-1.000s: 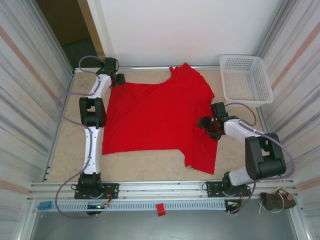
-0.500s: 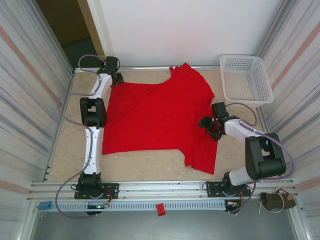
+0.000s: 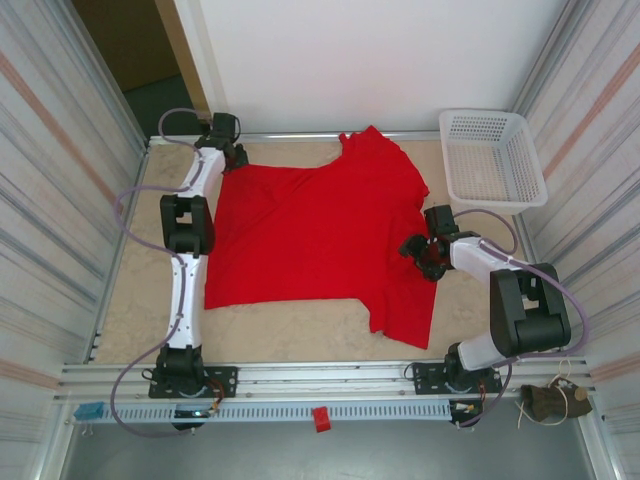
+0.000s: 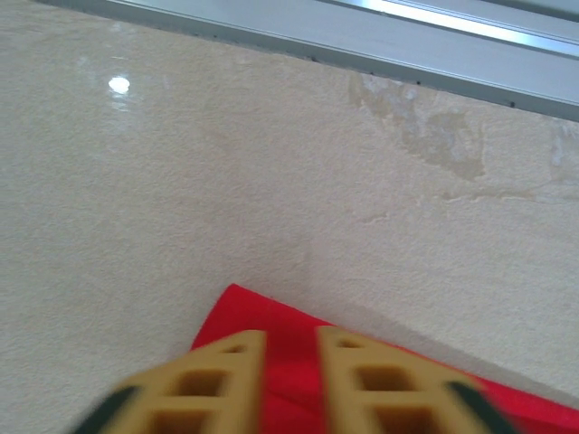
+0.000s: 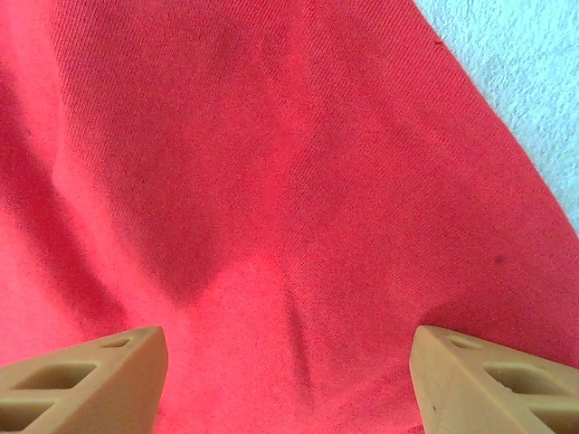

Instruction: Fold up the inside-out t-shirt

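Note:
The inside-out t-shirt (image 3: 310, 230) lies spread flat and bright red on the beige table, one sleeve pointing to the far wall and one to the near right. My left gripper (image 3: 237, 158) sits at the shirt's far-left corner. In the left wrist view its tan fingers (image 4: 226, 362) stand close together, slightly open over the t-shirt corner (image 4: 240, 303), with red cloth (image 4: 289, 336) filling the narrow gap. My right gripper (image 3: 412, 250) hovers over the shirt's right side. Its fingers (image 5: 109, 362) are wide apart above the wrinkled red fabric (image 5: 271, 163), the span between them (image 5: 289, 339) holding nothing.
A white lattice basket (image 3: 492, 158) stands at the far right corner of the table. Bare beige tabletop (image 3: 290, 335) runs along the near edge and the left side. A metal rail (image 4: 362, 45) borders the table just beyond the shirt corner.
The left gripper's jaws have closed from wide to narrow over the shirt's far-left corner. The right arm has barely shifted and its gripper stays open.

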{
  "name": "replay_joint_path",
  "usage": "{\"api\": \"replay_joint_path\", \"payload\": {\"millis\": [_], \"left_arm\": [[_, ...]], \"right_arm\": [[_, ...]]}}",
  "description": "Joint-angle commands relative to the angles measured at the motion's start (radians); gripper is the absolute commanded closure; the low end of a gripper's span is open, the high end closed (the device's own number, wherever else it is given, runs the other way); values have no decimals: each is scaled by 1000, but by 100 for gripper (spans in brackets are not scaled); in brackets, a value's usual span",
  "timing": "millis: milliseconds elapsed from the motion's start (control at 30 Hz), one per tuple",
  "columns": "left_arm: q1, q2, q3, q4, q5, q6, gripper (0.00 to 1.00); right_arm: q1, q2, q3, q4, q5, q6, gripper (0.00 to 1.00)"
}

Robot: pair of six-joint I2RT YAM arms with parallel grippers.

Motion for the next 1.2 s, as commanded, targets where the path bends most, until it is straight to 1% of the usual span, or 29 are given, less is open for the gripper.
{"api": "replay_joint_path", "payload": {"millis": [0,67,100,267,333,467,600,633,667,733,767,967,1067,1167], "left_arm": [[12,-52,20,-19,-37,27,48],[14,-29,33,-46,-40,25,39],[14,-21,35,-55,-38,23,37],[19,18,43,-93,-22,-8,35],[17,28,55,-97,-3,-18,39],[15,71,119,-149,36,-49,54],[13,97,127,-182,82,-86,68],[14,102,126,-195,85,-93,73],[15,104,127,-205,93,-97,83],[11,96,109,-208,89,-100,97],[8,86,97,-203,81,-98,100],[6,-15,44,-160,20,-78,100],[30,-62,41,-137,27,-91,100],[66,-84,42,-121,51,-132,100]], "right_arm": [[-7,10,-27,-43,26,31,30],[-7,7,-27,-44,29,31,30],[-7,4,-28,-44,28,31,30],[-7,-8,-28,-51,36,30,30],[-7,-14,-28,-55,39,30,30],[-9,-20,-28,-58,42,31,30],[-13,-25,-27,-64,42,34,30],[-16,-28,-27,-66,40,34,30],[-17,-34,-26,-66,40,34,30],[-21,-46,-27,-69,37,31,30],[-25,-50,-26,-69,36,28,30],[-36,-27,-22,-63,23,22,30],[-40,13,-18,-64,20,48,30],[-49,52,-20,-73,23,85,31]]}}
